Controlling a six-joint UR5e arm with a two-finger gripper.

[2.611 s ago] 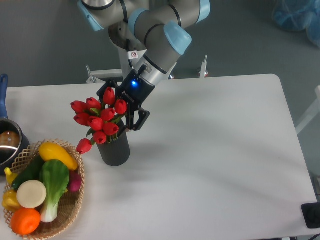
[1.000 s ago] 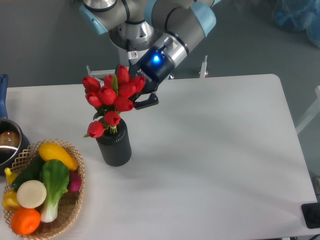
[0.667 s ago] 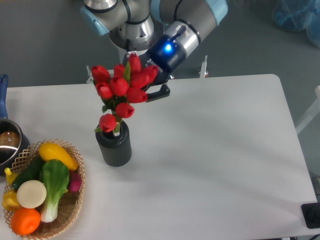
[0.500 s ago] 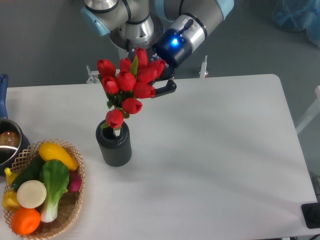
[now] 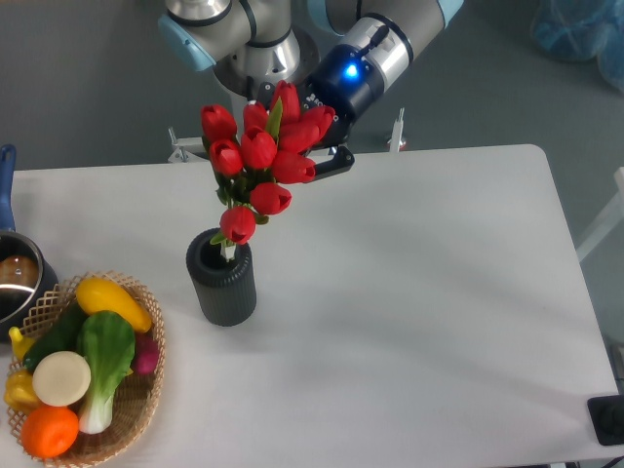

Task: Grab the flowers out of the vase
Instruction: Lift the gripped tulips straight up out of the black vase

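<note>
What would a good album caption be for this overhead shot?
Robot gripper lifting red tulips from a dark ribbed vase.

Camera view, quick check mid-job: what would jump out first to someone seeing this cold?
The flowers, a bright red tulip bunch, hang above the table's back-left part, held by the gripper, with the stem ends apparently just at the mouth of the dark vase below. Next comes the wicker basket of colourful vegetables at the front-left corner, and a metal pot at the left edge.
</note>
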